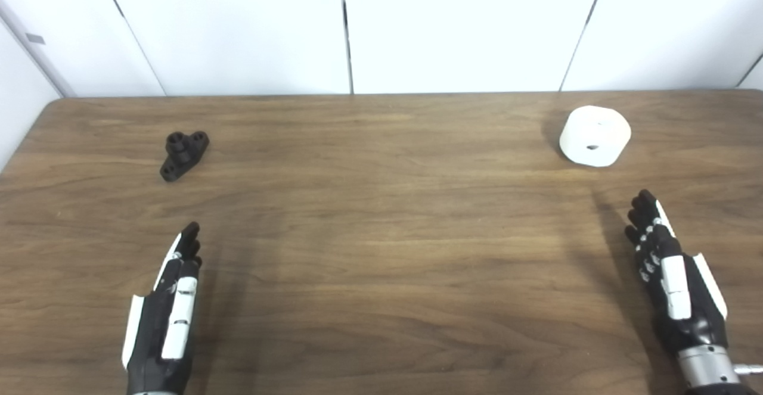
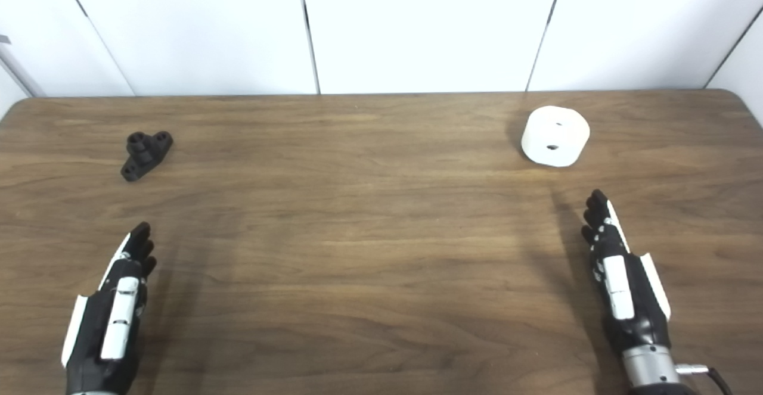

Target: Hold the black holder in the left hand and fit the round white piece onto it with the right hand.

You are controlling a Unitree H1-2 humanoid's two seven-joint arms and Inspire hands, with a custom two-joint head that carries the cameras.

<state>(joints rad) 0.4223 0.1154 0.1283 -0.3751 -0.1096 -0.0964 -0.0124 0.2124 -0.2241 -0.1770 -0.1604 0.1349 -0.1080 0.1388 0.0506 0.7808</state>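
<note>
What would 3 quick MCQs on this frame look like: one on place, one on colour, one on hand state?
1. Where does the black holder lie on the table?
A. far left
B. far right
C. centre

2. What colour is the round piece?
A. black
B. white
C. red

3. What is the right hand holding?
A. the holder
B. the round piece
C. nothing

Answers:
1. A, it lies beyond the left hand, near the table's left edge.
2. B, it is white, with small dark holes.
3. C, its fingers are extended and bare wood separates it from the round piece.
</note>
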